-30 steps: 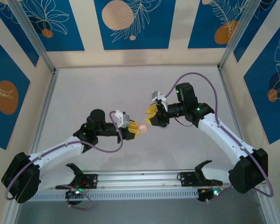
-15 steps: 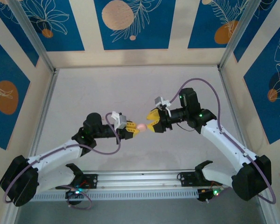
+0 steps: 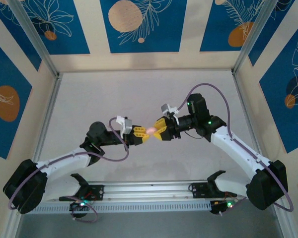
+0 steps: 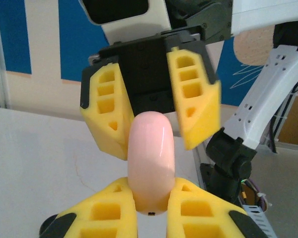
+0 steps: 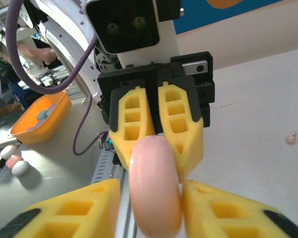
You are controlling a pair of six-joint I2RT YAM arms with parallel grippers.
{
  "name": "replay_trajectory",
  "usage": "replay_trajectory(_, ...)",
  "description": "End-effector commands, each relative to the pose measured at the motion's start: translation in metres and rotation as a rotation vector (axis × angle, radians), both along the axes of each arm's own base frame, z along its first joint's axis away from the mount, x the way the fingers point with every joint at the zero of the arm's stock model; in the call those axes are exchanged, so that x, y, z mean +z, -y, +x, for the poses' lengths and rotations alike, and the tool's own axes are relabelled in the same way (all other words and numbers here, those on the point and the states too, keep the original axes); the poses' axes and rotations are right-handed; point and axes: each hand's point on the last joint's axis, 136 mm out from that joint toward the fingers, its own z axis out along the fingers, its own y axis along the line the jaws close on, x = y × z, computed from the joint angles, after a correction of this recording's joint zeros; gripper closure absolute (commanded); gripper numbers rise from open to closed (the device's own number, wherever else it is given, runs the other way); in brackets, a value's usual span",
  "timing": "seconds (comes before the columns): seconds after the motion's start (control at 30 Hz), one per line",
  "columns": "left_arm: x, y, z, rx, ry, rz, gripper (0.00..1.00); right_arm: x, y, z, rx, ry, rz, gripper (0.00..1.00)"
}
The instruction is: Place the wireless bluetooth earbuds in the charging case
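The charging case (image 4: 150, 158) is a smooth, glossy pink shell that looks like plastic, with soft highlights along its rounded end. The fingers of the left gripper (image 3: 142, 134) and the right gripper (image 3: 158, 131) are matt yellow plastic with a faintly grainy face (open cells are cut through each block), seated in matt black mounts (image 4: 149, 69). The arm shells (image 3: 64, 161) are glossy white plastic, the cables (image 5: 10, 22) wear a smooth purple sheath, the rail (image 3: 149, 188) is brushed silvery metal, and the table (image 3: 114, 94) is a matt, pale grey sheet with faint marks.
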Motion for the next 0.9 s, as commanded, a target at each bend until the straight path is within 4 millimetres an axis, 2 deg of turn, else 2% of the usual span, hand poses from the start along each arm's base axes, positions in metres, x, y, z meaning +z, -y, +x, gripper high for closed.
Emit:
replay_trajectory(0.0,0.012,-0.003,-0.003,-0.015,0.026,-0.047,0.87,0.005,0.000,-0.009,0.049,-0.008,0.018,0.68)
replay_trajectory(0.1,0.015,-0.003,-0.003,-0.018,0.025,-0.056,0.87,0.005,0.000,-0.011,0.052,-0.004,0.014,0.69)
replay_trajectory(0.23,0.015,-0.002,-0.004,-0.021,0.023,-0.056,0.87,0.008,0.001,-0.013,0.056,0.015,0.018,0.82)
replay_trajectory(0.3,0.014,-0.002,-0.003,-0.018,0.027,-0.050,0.80,0.010,0.002,-0.015,0.056,0.031,0.014,0.85)
replay_trajectory(0.37,0.007,-0.003,-0.004,-0.012,0.046,-0.016,0.68,0.010,0.004,-0.016,0.045,0.043,-0.013,0.86)
replay_trajectory(0.5,-0.013,-0.008,-0.007,0.004,0.097,0.102,0.54,0.003,0.011,-0.016,0.000,0.061,-0.127,0.86)
replay_trajectory(0.67,-0.032,-0.017,-0.015,-0.005,0.132,0.256,0.45,-0.004,0.012,-0.021,-0.021,0.081,-0.238,0.86)
replay_trajectory(0.87,-0.037,-0.024,-0.023,-0.017,0.160,0.320,0.40,-0.012,0.006,-0.031,0.009,0.097,-0.347,0.87)
